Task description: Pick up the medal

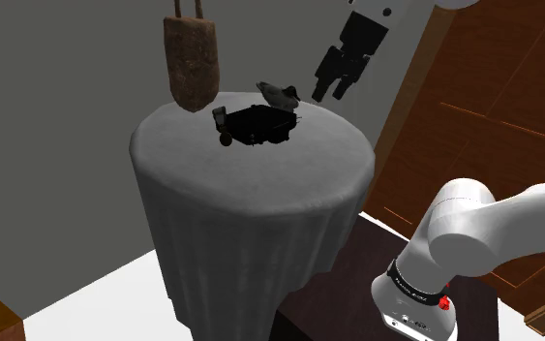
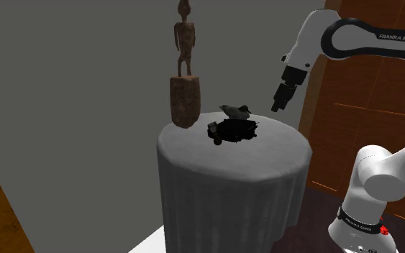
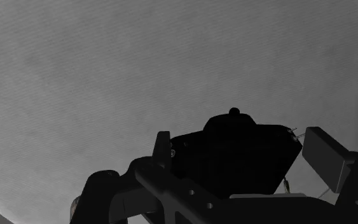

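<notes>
1 gap to close: gripper (image 1: 329,94) hangs above and beside the black medal (image 1: 257,124), fingers (image 3: 323,153) spread wide, gripping nothing; medal lies straight down their line.

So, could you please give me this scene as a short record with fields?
table: round, draped in grey cloth
medal: probably the black object mid-table
neighbours: small grey object beside it; brown figure at the edge
gripper: above the table, touching nothing
fingers: open, empty
</notes>
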`<state>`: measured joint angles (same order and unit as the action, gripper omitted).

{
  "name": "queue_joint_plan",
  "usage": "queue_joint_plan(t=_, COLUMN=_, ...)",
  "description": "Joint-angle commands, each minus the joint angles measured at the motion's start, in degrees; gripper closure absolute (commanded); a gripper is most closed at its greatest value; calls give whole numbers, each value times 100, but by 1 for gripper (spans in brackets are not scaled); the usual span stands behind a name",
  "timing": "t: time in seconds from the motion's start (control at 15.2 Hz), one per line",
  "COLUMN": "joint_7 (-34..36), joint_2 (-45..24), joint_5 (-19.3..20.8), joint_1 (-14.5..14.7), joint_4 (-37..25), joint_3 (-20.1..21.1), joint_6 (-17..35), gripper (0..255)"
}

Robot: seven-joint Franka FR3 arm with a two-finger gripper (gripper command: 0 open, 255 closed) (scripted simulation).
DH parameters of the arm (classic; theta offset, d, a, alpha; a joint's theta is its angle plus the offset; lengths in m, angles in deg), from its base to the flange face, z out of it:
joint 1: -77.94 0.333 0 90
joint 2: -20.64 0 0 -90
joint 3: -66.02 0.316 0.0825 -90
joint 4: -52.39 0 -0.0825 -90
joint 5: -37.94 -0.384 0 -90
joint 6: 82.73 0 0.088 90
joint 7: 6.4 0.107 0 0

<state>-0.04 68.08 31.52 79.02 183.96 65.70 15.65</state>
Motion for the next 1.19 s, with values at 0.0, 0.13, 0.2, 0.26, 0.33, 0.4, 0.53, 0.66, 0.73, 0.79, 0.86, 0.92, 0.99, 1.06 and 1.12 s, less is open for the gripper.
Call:
queue_joint_plan(t=0.0, joint_7=0, joint_2=0, joint_5=0, joint_1=0, joint_4=0, joint_3=0, joint_6=0, gripper=0)
queue_joint_plan(t=0.13, joint_7=-59, joint_2=-627, joint_5=-116, joint_1=94, joint_4=-425, joint_3=-32, joint_6=-38, gripper=0)
queue_joint_plan(t=0.2, joint_7=-89, joint_2=-936, joint_5=-176, joint_1=141, joint_4=-647, joint_3=-48, joint_6=-72, gripper=0)
queue_joint_plan(t=0.26, joint_7=-121, joint_2=-1243, joint_5=-238, joint_1=187, joint_4=-877, joint_3=-65, joint_6=-115, gripper=0)
queue_joint_plan(t=0.33, joint_7=-153, joint_2=-1549, joint_5=-301, joint_1=231, joint_4=-1113, joint_3=-81, joint_6=-167, gripper=0)
queue_joint_plan(t=0.4, joint_7=-185, joint_2=-1853, joint_5=-366, joint_1=273, joint_4=-1357, joint_3=-97, joint_6=-228, gripper=0)
queue_joint_plan(t=0.53, joint_7=-248, joint_2=-2458, joint_5=-500, joint_1=354, joint_4=-1868, joint_3=-127, joint_6=-378, gripper=0)
queue_joint_plan(t=0.66, joint_7=-308, joint_2=-3063, joint_5=-642, joint_1=425, joint_4=-2412, joint_3=-151, joint_6=-562, gripper=0)
queue_joint_plan(t=0.73, joint_7=-335, joint_2=-3367, joint_5=-715, joint_1=455, joint_4=-2698, joint_3=-159, joint_6=-668, gripper=0)
queue_joint_plan(t=0.79, joint_7=-360, joint_2=-3673, joint_5=-788, joint_1=483, joint_4=-2995, joint_3=-166, joint_6=-782, gripper=0)
queue_joint_plan(t=0.86, joint_7=-382, joint_2=-3981, joint_5=-863, joint_1=507, joint_4=-3304, joint_3=-170, joint_6=-906, gripper=0)
queue_joint_plan(t=0.92, joint_7=-399, joint_2=-4293, joint_5=-939, joint_1=528, joint_4=-3625, joint_3=-171, joint_6=-1039, gripper=0)
queue_joint_plan(t=0.99, joint_7=-412, joint_2=-4609, joint_5=-1016, joint_1=544, joint_4=-3961, joint_3=-167, joint_6=-1181, gripper=0)
queue_joint_plan(t=1.06, joint_7=-419, joint_2=-4931, joint_5=-1093, joint_1=556, joint_4=-4314, joint_3=-159, joint_6=-1333, gripper=0)
queue_joint_plan(t=1.12, joint_7=-419, joint_2=-5260, joint_5=-1170, joint_1=564, joint_4=-4686, joint_3=-147, joint_6=-1495, gripper=0)
